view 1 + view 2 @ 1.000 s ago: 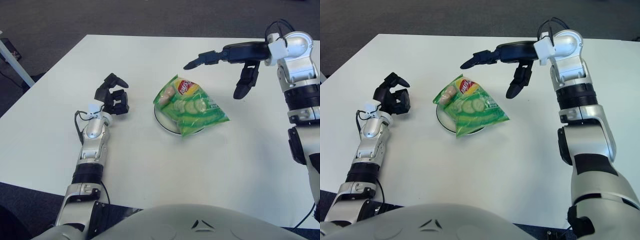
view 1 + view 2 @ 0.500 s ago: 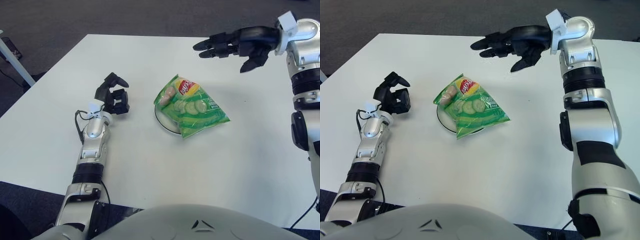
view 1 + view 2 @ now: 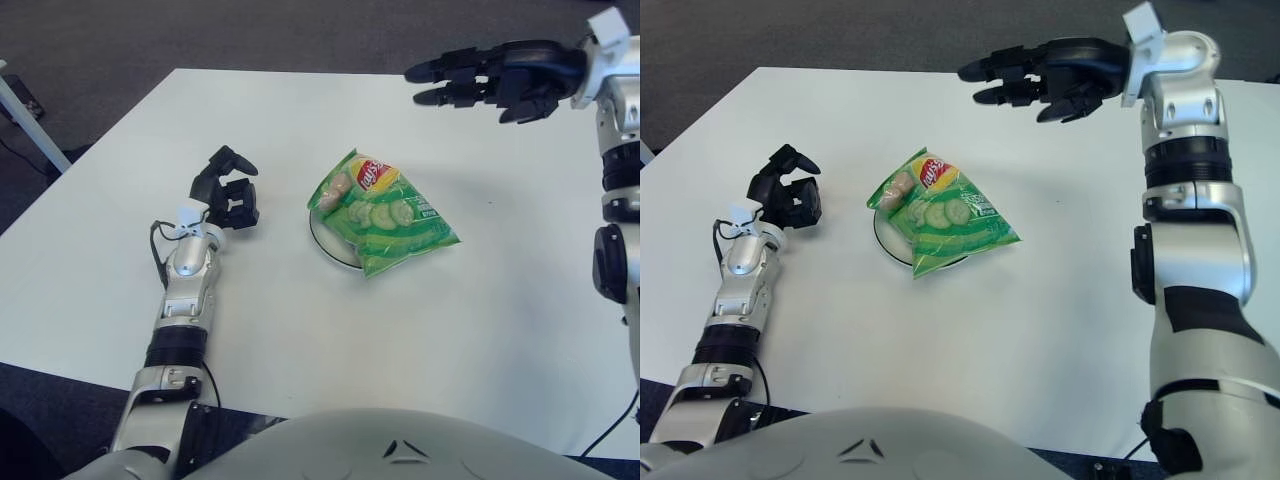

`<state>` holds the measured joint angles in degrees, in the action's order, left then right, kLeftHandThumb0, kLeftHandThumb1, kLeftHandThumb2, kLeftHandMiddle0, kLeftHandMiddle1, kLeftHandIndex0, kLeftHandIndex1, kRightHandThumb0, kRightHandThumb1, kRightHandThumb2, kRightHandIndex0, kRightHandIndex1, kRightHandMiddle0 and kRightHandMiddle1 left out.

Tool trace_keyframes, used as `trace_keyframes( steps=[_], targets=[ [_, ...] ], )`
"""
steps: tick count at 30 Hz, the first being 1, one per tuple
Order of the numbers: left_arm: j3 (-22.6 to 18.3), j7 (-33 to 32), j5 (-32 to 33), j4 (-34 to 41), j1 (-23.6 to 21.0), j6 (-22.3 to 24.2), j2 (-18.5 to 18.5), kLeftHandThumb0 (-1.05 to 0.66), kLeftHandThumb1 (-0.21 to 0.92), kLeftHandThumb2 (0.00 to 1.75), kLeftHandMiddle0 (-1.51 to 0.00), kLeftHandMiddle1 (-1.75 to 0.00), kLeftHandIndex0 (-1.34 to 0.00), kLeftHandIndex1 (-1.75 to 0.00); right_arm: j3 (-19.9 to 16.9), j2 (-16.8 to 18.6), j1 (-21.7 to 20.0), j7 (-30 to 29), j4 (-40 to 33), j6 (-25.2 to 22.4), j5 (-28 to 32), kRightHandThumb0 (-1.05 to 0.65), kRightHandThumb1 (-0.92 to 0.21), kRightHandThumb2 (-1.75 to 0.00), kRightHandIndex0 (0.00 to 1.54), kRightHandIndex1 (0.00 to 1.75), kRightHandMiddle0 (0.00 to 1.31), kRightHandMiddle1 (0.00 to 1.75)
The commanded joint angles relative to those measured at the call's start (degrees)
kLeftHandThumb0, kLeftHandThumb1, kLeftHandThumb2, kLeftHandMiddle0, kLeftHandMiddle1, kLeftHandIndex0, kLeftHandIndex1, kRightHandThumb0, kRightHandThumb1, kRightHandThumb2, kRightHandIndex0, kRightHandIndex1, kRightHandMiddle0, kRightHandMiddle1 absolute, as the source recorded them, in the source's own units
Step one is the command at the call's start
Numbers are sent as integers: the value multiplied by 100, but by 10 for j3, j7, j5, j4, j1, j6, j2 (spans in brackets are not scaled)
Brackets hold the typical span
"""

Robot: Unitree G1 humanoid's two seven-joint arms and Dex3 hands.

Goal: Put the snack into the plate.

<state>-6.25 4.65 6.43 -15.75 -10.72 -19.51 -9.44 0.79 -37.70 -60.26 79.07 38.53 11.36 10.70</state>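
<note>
On the plate [image 3: 322, 240] at mid-table lies the snack [image 3: 382, 212], a glossy, crinkled green bag overhanging the shallow round rim. Right hand [image 3: 490, 76] hovers high beyond it, fingers extended, empty. It should lift clear without brushing the bag. Left hand [image 3: 226, 194], curled and empty, shows left of the plate.

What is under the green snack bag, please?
A white plate lies under the snack bag; only its left and front rim shows. The rest, and anything else on it, is covered by the bag. The right hand hangs above the table's far side, holding nothing.
</note>
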Motion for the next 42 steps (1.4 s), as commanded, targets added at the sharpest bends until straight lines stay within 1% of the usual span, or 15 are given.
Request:
trace_keyframes(
  steps=[1, 3, 4, 6, 7, 8, 10, 12, 14, 17, 19, 22, 27, 34, 42],
  targets=[
    [9, -2, 1, -48, 72, 3, 40, -46, 37, 125, -120, -175, -57, -175, -34, -4, 69, -39, 8, 5, 15, -100, -85, -23, 2, 1, 1, 22],
    [8, -2, 0, -48, 72, 4, 39, -46, 37, 124, -120, -175, -57, -175, -46, 1, 76, -73, -5, -36, 23, -86, -71, -40, 9, 6, 1, 43],
    [8, 0, 1, -49, 71, 4, 38, -46, 37, 124, -120, -175, -57, -175, -55, 7, 90, -95, -28, -52, 30, -76, -59, -57, 13, 13, 0, 56],
    [7, 3, 4, -52, 70, 2, 37, -46, 38, 124, -120, -175, -57, -175, -69, 21, 126, -137, -82, -73, 41, -59, -43, -83, 15, 45, 0, 83],
    [6, 4, 4, -53, 69, 2, 37, -46, 38, 124, -120, -175, -56, -175, -74, 27, 143, -156, -109, -82, 45, -56, -41, -88, 16, 52, 0, 91],
    [6, 5, 5, -56, 68, -1, 36, -46, 38, 124, -120, -175, -56, -175, -85, 47, 187, -205, -176, -99, 48, -51, -37, -95, 17, 65, 0, 101],
    [5, 8, 7, -59, 67, -3, 35, -46, 38, 124, -121, -175, -56, -175, -101, 77, 246, -278, -265, -124, 52, -41, -36, -107, 21, 88, 4, 128],
    [5, 9, 7, -61, 66, -4, 34, -46, 38, 124, -122, -175, -56, -175, -111, 102, 276, -332, -312, -141, 51, -37, -37, -111, 24, 99, 8, 140],
    [4, 9, 7, -63, 65, -4, 32, -46, 38, 124, -122, -175, -56, -175, -120, 129, 294, -385, -335, -147, 44, -37, -55, -92, 26, 113, 20, 154],
    [2, 8, 7, -68, 62, -4, 30, -46, 38, 124, -122, -175, -56, -175, -124, 157, 313, -440, -352, -149, 33, -12, -61, -87, 34, 140, 29, 167],
    [2, 8, 7, -70, 62, -6, 30, -46, 38, 124, -121, -175, -56, -175, -124, 171, 327, -464, -363, -151, 29, -7, -60, -90, 37, 147, 32, 171],
    [1, 10, 7, -74, 62, -10, 30, -46, 38, 123, -121, -175, -56, -175, -114, 222, 357, -515, -329, -115, 15, -3, -56, -97, 41, 153, 36, 173],
    [1, 5, 1, -76, 60, -13, 28, -46, 39, 122, -122, -175, -55, -175, -119, 274, 385, -564, -279, -84, 28, -1, -45, -110, 51, 152, 43, 174],
    [1, 0, -6, -80, 59, -22, 27, -46, 38, 123, -121, -175, -56, -175, -132, 307, 402, -633, -290, -94, 31, -1, -23, -131, 75, 139, 57, 175],
    [1, -1, -8, -79, 59, -24, 27, -46, 38, 123, -122, -175, -56, -175, -143, 335, 423, -708, -326, -130, 33, -1, 0, -158, 91, 145, 70, 175]
  ],
)
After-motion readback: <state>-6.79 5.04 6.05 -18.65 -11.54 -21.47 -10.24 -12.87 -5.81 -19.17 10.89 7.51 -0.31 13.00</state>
